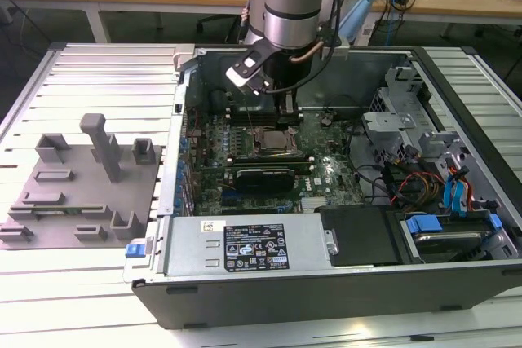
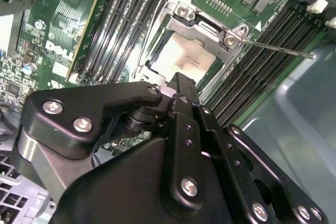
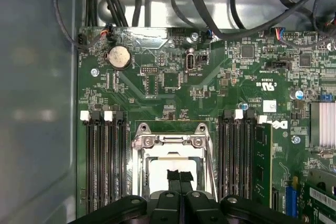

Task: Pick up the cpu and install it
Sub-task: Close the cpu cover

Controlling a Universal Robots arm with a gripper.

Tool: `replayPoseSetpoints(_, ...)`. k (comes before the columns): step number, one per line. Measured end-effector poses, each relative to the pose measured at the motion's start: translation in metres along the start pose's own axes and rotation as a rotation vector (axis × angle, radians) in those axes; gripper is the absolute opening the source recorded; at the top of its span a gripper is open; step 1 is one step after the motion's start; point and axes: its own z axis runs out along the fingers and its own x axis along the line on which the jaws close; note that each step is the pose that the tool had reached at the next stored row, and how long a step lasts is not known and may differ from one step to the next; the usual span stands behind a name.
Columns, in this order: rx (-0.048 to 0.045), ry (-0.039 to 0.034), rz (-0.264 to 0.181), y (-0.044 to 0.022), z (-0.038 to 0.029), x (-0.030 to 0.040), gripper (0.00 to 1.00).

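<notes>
- Over the socket (image 2: 206, 23) on the motherboard (image 3: 157, 85), the tool (image 3: 180, 176) hangs with its fingers pressed together.
- The cpu (image 2: 184, 59) lies flat in that socket, just beneath the fingertips.

room above seated cpu (image 2: 184, 59), memory slots (image 3: 105, 166) flanking, lever rod (image 2: 278, 49) alongside

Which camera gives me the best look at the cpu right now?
The second wrist view: the silvery-white square cpu lies inside the metal socket frame, most of its top clear. In the first wrist view the black fingers cover its middle; in the exterior view it is just a small pale square.
</notes>
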Motion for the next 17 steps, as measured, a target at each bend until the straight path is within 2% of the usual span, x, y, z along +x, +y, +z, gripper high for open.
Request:
replayPoseSetpoints(3, -0.0015, 0.0014, -0.05, 0.0, 0.0, 0.0, 0.11)
replayPoseSetpoints(6, -0.004, 0.0038, -0.133, 0.0, 0.0001, 0.0, 0.11)
replayPoseSetpoints(15, -0.0094, 0.0088, -0.303, 0.0, 0.0001, 0.0, 0.11)
replayPoseSetpoints(17, -0.0115, 0.0108, -0.373, -0.0001, 0.0001, 0.0, 0.11)
